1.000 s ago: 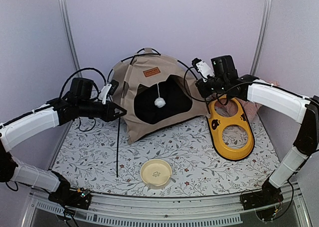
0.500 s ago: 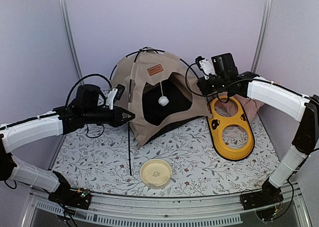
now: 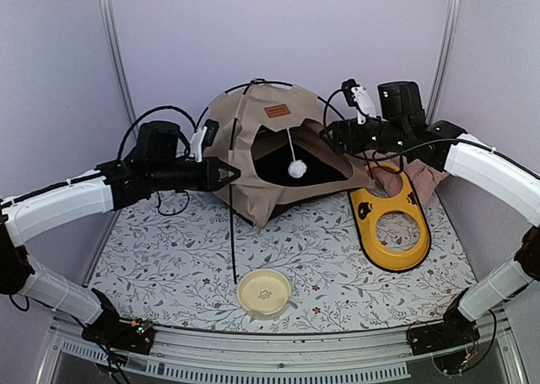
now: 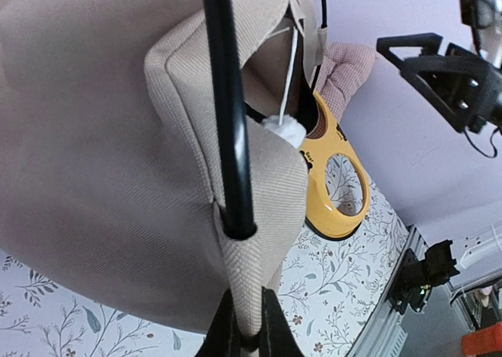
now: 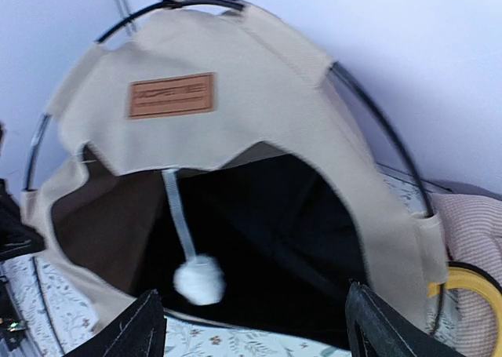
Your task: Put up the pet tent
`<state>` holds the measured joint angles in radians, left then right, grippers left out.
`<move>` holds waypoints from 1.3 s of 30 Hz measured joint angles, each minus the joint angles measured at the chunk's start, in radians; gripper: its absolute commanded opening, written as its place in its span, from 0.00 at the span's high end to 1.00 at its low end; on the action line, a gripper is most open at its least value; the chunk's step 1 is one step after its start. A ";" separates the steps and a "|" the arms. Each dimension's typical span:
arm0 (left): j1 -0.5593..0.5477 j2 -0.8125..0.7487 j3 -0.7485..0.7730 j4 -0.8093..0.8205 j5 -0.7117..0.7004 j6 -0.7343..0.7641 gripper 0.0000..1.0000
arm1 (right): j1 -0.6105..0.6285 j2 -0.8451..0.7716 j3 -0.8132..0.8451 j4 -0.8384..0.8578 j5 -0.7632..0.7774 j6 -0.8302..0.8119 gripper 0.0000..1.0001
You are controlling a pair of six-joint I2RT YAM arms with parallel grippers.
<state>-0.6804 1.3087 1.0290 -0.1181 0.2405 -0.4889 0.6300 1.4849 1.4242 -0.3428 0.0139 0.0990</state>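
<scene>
Pet tent point(image 3: 270, 148), near the table's point(image 3: 337, 257) far edge, has swung right and tilted. The left gripper point(image 3: 229, 175) stays pinched on its corner fabric and the right gripper point(image 3: 331, 135) has just sprung wide, so the loose pole point(image 3: 233, 232) probably still needs seating.

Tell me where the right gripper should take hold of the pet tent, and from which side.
Probably the left front corner sleeve of the pet tent, coming in from the right arm's own side. That folded fabric tab sticks out as a thin edge the open right gripper can pinch. It is also the corner the left gripper holds beside the black pole.
</scene>
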 measured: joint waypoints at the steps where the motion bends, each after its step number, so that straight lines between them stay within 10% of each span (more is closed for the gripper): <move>1: -0.003 0.013 0.019 -0.008 -0.003 -0.007 1.00 | 0.024 -0.023 -0.014 0.008 -0.019 0.016 0.19; 21: -0.005 0.113 0.188 -0.060 -0.017 -0.040 1.00 | 0.341 0.188 -0.171 0.290 -0.449 0.340 0.49; 39: -0.005 0.134 0.200 -0.060 -0.014 -0.035 1.00 | 0.385 0.320 -0.131 0.373 -0.425 0.487 0.74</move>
<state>-0.6857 1.4429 1.2293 -0.1783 0.2268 -0.5240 1.0153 1.8046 1.2930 0.0307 -0.4110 0.5861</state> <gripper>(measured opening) 0.049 0.317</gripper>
